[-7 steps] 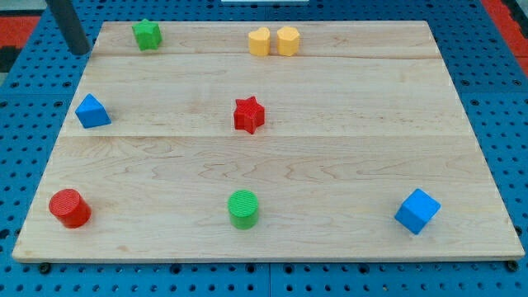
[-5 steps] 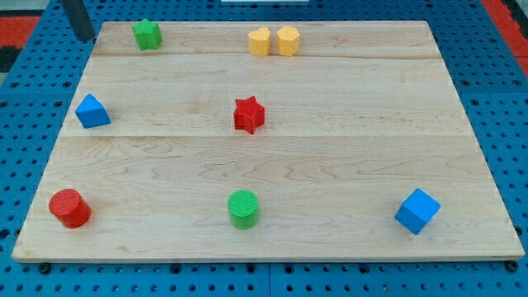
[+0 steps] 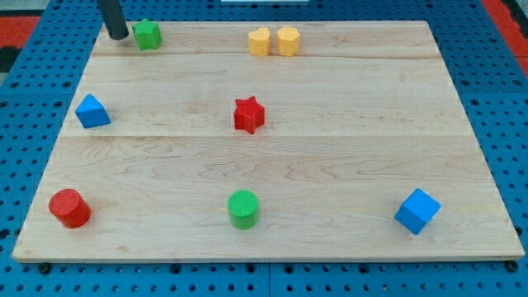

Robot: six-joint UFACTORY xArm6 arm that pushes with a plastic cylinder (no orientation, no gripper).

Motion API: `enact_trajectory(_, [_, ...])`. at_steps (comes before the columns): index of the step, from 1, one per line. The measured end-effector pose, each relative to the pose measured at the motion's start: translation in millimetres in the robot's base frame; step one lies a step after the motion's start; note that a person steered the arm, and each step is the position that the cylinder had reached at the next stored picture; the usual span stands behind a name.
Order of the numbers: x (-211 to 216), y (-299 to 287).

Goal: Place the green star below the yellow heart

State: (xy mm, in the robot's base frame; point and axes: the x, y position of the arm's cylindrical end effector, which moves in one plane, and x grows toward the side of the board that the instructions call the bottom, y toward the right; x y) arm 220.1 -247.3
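The green star (image 3: 148, 35) sits near the view's top left corner of the wooden board (image 3: 346, 165). The yellow heart (image 3: 259, 41) sits at the view's top middle, touching a yellow hexagon (image 3: 288, 40) on its right. My tip (image 3: 118, 36) is just left of the green star, a small gap away, on the board's top edge. The rod rises out of the view's top.
A red star (image 3: 248, 115) is in the board's middle, below the yellow heart. A blue triangle (image 3: 91, 110) is at the left. A red cylinder (image 3: 69, 208), a green cylinder (image 3: 242, 209) and a blue cube (image 3: 417, 211) stand along the bottom.
My tip has moved right, from off the board's top left corner to just left of the green star. No block has moved.
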Motion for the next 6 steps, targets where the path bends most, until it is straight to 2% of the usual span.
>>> enact_trajectory(1, [-3.6,33.9])
enact_trajectory(3, [45.1,156.1])
enact_trajectory(4, [28.4,141.6])
enact_trajectory(6, [43.1,221.4])
